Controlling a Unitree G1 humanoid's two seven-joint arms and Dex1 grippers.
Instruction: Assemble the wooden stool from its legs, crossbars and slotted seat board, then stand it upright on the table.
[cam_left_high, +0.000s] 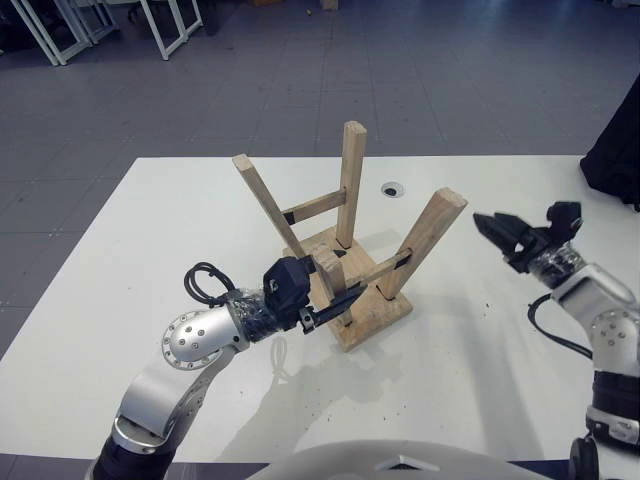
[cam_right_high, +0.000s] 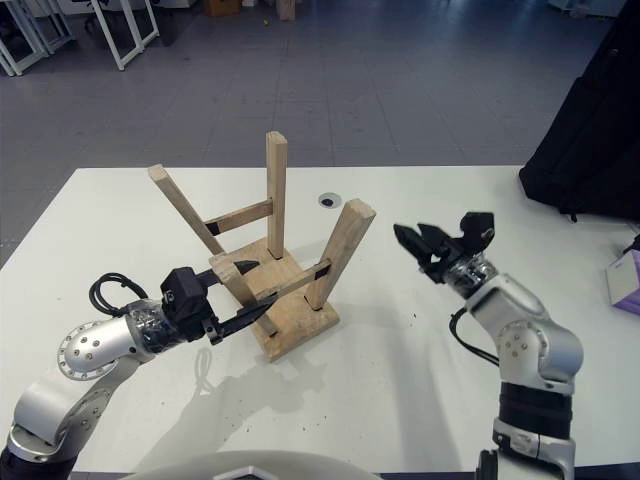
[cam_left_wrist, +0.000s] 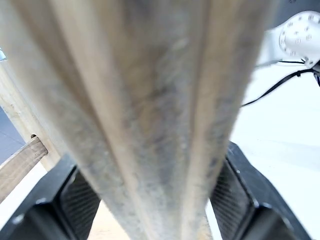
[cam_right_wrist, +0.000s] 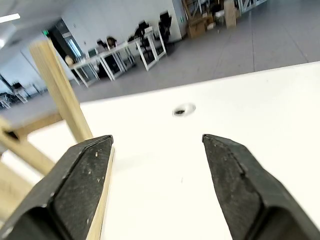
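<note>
The wooden stool lies upside down on the white table (cam_left_high: 150, 250), its slotted seat board (cam_left_high: 375, 312) flat and the legs pointing up. Two tall legs (cam_left_high: 350, 180) stand at the back, joined by a crossbar (cam_left_high: 315, 208). A thicker leg (cam_left_high: 428, 238) leans at the right with another crossbar (cam_left_high: 385, 268). My left gripper (cam_left_high: 335, 285) is shut on the short front leg (cam_left_wrist: 150, 100) near the board, pads (cam_left_wrist: 75, 197) on both its sides. My right gripper (cam_right_high: 420, 240) hovers open to the right of the stool, holding nothing.
A round cable hole (cam_left_high: 392, 188) sits in the table behind the stool. A black bag (cam_right_high: 590, 130) stands beyond the table's right edge, and a purple item (cam_right_high: 625, 280) lies at the far right. Bare tabletop spreads left and in front.
</note>
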